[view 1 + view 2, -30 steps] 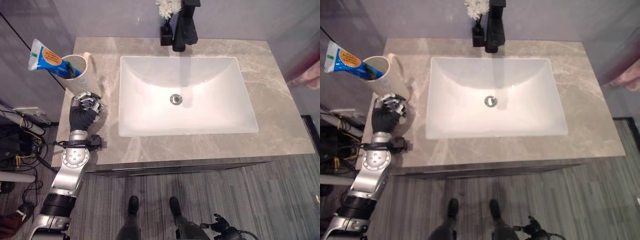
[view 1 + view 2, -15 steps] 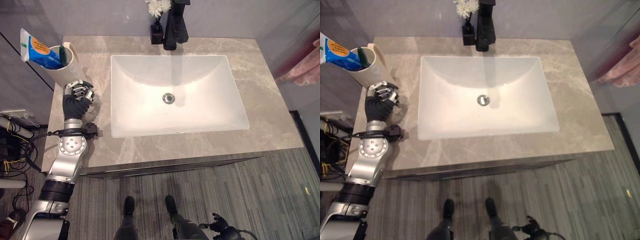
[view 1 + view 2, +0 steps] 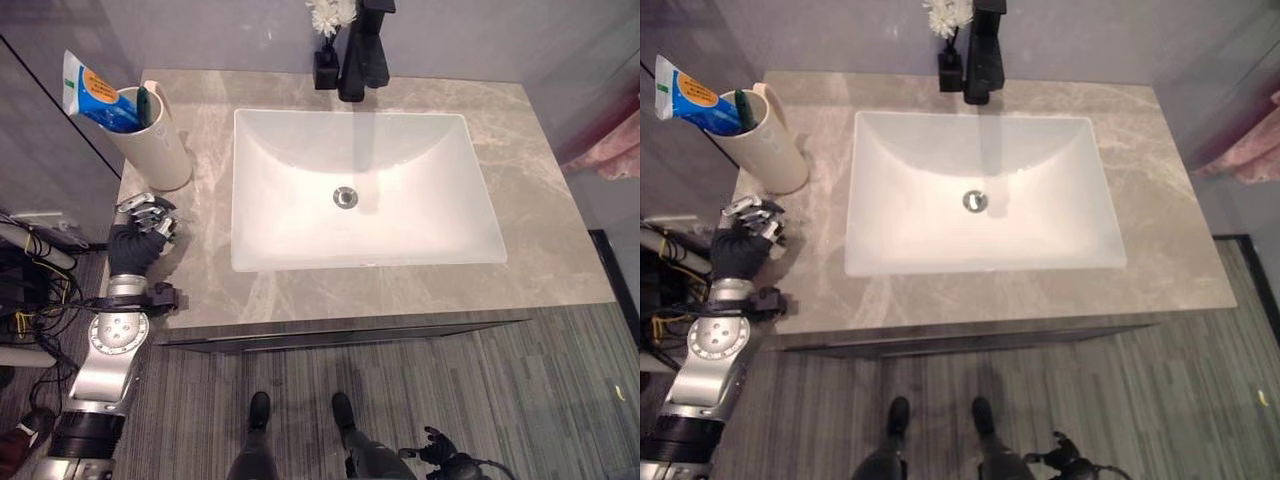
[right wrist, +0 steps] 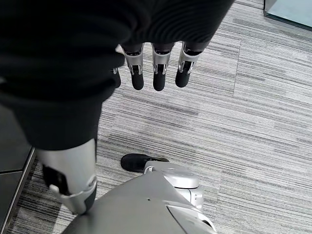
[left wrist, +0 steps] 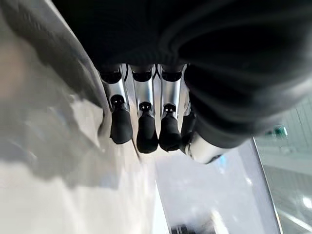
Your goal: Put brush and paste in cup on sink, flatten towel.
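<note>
The cream cup (image 3: 150,140) stands at the far left corner of the grey marble counter (image 3: 560,250), just left of the white basin (image 3: 365,190), with the blue toothpaste tube (image 3: 95,95) leaning out of it and a green toothbrush (image 3: 142,100) tucked beside the tube. The left hand (image 3: 135,235) sits at the counter's left edge, near the cup but apart from it, fingers curled and holding nothing. The right hand (image 4: 156,68) hangs low over the striped floor, fingers loosely straight, empty.

The risk, as I judge it, lies in the cup: the tube leans well out over the rim, so a careless swing of the left arm near it could knock the tube or tip the cup (it stands close to the counter's edge). The pink towel (image 3: 610,155) shows past the counter's far right side, apparently not yet flattened.

The head views give the whole layout; the left wrist view adds the left hand's dark fingertips (image 5: 141,136) in a close row, nothing between them.
</note>
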